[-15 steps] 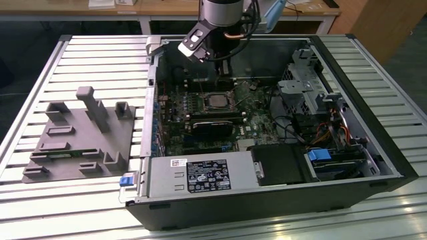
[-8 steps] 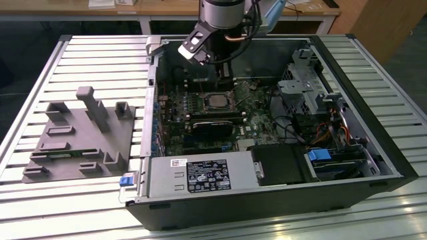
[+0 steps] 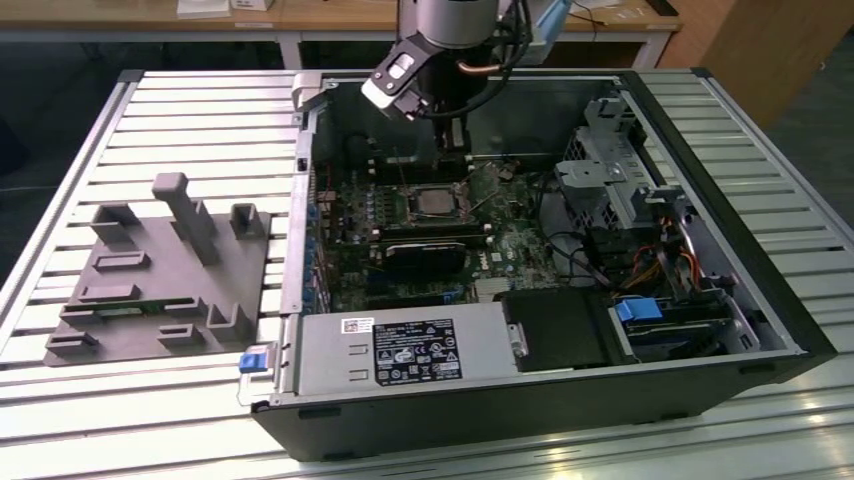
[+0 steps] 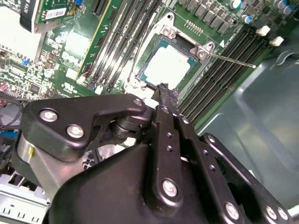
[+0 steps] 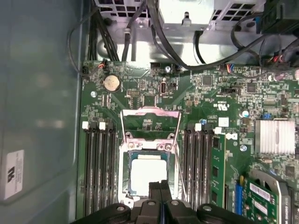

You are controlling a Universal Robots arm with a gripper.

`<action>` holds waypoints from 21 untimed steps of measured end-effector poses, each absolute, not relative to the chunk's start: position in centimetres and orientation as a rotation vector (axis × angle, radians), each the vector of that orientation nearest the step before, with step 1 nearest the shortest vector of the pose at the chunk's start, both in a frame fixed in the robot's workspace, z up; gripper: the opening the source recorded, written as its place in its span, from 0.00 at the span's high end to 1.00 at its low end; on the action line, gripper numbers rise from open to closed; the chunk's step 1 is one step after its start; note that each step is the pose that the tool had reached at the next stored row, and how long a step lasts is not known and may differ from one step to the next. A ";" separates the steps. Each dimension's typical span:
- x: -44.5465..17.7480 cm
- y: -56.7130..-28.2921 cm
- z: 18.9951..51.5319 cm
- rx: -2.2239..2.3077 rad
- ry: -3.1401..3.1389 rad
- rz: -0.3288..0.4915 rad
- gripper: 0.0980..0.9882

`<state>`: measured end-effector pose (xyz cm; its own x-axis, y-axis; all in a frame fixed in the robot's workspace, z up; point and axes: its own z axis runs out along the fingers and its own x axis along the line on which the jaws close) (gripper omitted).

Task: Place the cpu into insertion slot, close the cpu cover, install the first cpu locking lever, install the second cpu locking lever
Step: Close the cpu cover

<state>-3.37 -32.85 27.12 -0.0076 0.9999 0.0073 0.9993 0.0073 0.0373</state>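
My claw (image 5: 159, 185): fingers pressed together, pinching nothing, hanging over chip's edge | chip (image 5: 148, 170) flat on green board (image 5: 205, 100), silver cover (image 5: 149, 145) standing open beside it | white sticker (image 5: 11, 175) on case wall, print unreadable | thin lever (image 4: 233, 60) juts free over memory slots (image 4: 212, 88).

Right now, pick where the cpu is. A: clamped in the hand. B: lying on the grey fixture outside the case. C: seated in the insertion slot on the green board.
C: in the first wrist view the cpu lies flat in the insertion slot, close by the tip of the hand.
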 end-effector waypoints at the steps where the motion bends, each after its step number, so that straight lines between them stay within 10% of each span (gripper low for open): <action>1: -3.4 -32.9 27.1 2.198 2.215 0.050 0.98; 21: 0.0 -31.9 26.6 2.186 2.237 0.055 0.98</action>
